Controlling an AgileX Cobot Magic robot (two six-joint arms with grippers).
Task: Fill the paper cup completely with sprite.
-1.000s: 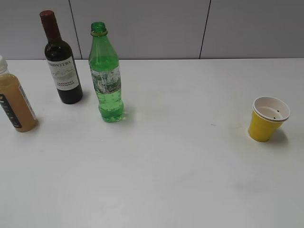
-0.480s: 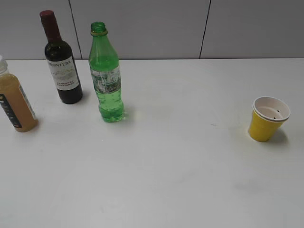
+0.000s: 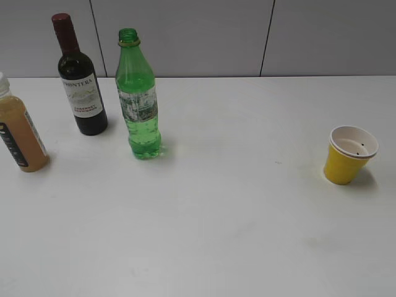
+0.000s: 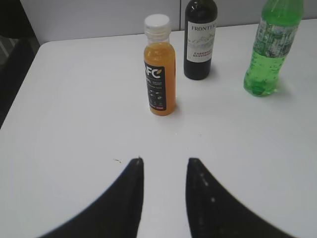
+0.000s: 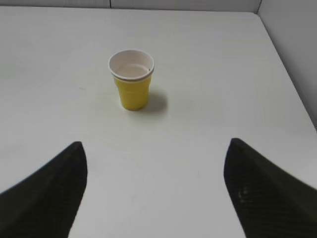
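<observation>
Left jaws (image 4: pixel 163 161): we see our two dark fingers standing a narrow gap apart above the bare worktop (image 4: pixel 74 124), released, with nothing between them and nothing touched.

Right jaws (image 5: pixel 153 148): we see them spread wide, one finger at each lower corner of the right wrist view, grasping nothing.

Paper cup (image 5: pixel 131 79): it stands upright on the worktop ahead of our right jaws, a little toward the left finger and well apart from both tips. Its yellow wall and white rim are plain; from the exterior view (image 3: pixel 350 154) we make out small dark dots on the white inside. We cannot tell whether any liquid lies in it.

Sprite bottle (image 4: pixel 272 47): green and see-through, with a whitish label band, it stands upright far ahead of our left jaws and off to their right, well apart from them. In the exterior view (image 3: pixel 138 96) its neck is capped and the clear green liquid sits in the lower body.

Wine bottle (image 4: pixel 200 39): dark, with a white label, upright ahead of the left jaws and just left of the sprite bottle.

Juice bottle (image 4: pixel 159 67): orange with a white cap, upright, the nearest thing ahead of our left jaws, almost in line with the gap.

Cup and sprite bottle: well apart, at opposite sides of the worktop.
</observation>
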